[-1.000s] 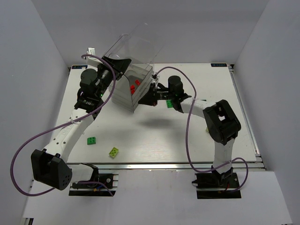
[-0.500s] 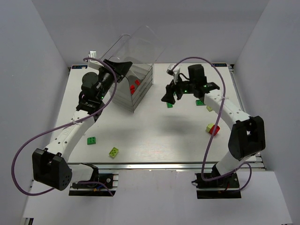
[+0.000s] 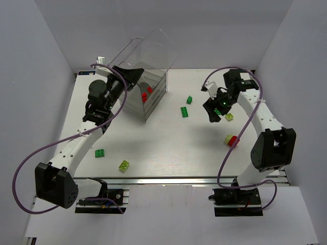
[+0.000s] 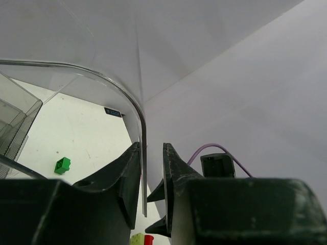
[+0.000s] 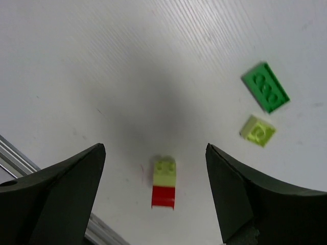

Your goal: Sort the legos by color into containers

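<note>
The clear box [image 3: 134,104] stands at the back left, its rounded lid [image 3: 153,48] tipped up. My left gripper [image 3: 132,74] is part open around the lid's front edge [image 4: 143,168]. Two red legos [image 3: 147,93] lie in an upper container. My right gripper [image 3: 212,113] hangs open and empty over the right side of the table. In its wrist view a yellow-green brick joined to a red one [image 5: 164,182] lies on the table between the fingers. A flat green brick [image 5: 265,87] and a small yellow-green one [image 5: 258,130] lie further off.
Loose legos lie about: two green [image 3: 189,100] [image 3: 184,112] mid-table, a yellow-green [image 3: 229,117] and the yellow-green-and-red pair [image 3: 231,140] at right, a green [image 3: 100,153] and a yellow-green [image 3: 123,165] near the front left. White walls enclose the table.
My right gripper has drawn back from the box to the right side of the table and opened. The left gripper and the lid have not moved.
</note>
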{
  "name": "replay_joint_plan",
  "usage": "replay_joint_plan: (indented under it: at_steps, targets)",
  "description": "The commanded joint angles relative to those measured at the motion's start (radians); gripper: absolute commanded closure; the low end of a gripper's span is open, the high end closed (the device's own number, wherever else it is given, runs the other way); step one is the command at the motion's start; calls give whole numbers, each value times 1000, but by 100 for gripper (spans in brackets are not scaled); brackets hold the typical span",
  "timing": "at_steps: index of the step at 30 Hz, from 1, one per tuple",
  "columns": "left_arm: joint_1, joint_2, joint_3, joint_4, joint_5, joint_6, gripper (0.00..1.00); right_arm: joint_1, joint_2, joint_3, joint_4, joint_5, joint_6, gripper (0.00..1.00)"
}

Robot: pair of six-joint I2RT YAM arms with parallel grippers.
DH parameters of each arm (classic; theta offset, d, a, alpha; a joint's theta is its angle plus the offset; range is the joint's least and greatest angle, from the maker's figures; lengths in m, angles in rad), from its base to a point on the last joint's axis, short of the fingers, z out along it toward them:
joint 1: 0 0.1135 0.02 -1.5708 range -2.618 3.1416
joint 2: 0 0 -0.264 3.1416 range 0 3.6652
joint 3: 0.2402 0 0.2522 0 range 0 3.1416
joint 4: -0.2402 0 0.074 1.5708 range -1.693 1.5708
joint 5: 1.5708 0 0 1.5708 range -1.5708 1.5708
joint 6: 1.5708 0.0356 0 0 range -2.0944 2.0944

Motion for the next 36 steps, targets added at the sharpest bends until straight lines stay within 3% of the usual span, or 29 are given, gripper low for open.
replay_joint_plan:
  at_steps: [1, 5, 12, 24, 36]
  targets:
    - [4, -38, 5, 88, 39, 5, 66, -21, -57, -8, -110, 210, -65, 11]
    - [13, -35, 2, 96, 40, 5, 67, -68, -64, -81, -147, 291, -54, 11]
    - [22, -29, -4, 105, 57, -1, 66, -99, -71, -192, -207, 282, -77, 11]
    - [41, -43, -21, 96, 66, -4, 66, -105, -35, -384, 18, 357, -95, 11]
    - [50, -30, -28, 105, 74, -10, 67, -119, -15, -402, 60, 368, -118, 11]
